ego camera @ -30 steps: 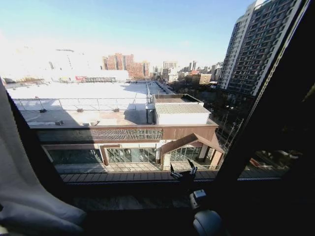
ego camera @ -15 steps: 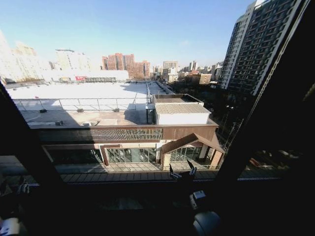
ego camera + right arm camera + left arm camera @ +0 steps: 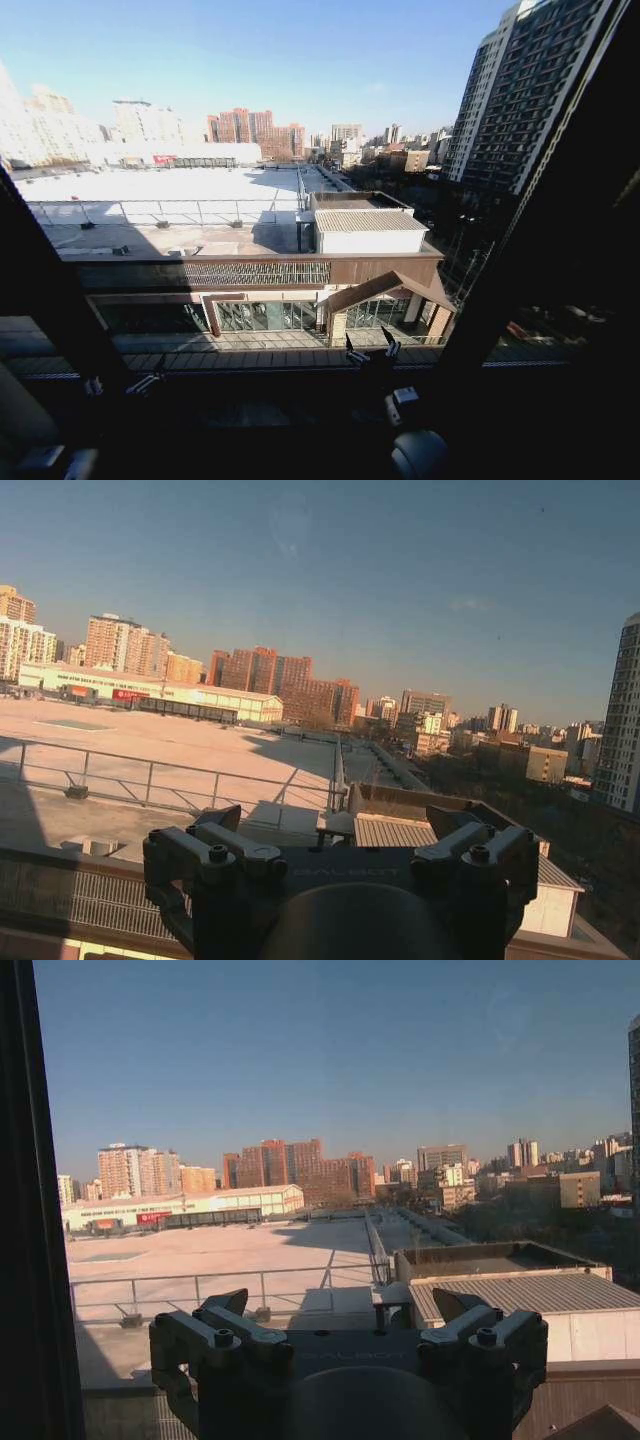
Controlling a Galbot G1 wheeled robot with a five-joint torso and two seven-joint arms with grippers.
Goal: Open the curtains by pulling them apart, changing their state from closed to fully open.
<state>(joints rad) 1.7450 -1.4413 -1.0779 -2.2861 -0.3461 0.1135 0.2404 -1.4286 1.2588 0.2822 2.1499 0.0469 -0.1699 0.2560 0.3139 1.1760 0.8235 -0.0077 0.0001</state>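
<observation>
Through the bare window glass I see a sunlit city. A dim pale-grey strip (image 3: 18,415) lies at the lower left edge of the head view; I cannot tell whether it is the curtains. My left gripper (image 3: 122,384) is low on the left in front of the sill, open and holding nothing; the left wrist view shows the left gripper (image 3: 345,1305) with its fingers spread against the rooftops. My right gripper (image 3: 370,350) is raised at the lower middle of the window, also open and empty, and the right wrist view shows the right gripper (image 3: 340,820) the same way.
A dark slanted window frame bar (image 3: 50,300) stands at the left and a broader one (image 3: 540,250) at the right. The dark sill (image 3: 250,412) runs below the glass. Outside are a flat roof (image 3: 170,190) and a tower block (image 3: 520,90).
The pale curtain fabric bunched at the lower left one second ago has left the head view. My left gripper has come up into view there and moved right. The right arm stays put.
</observation>
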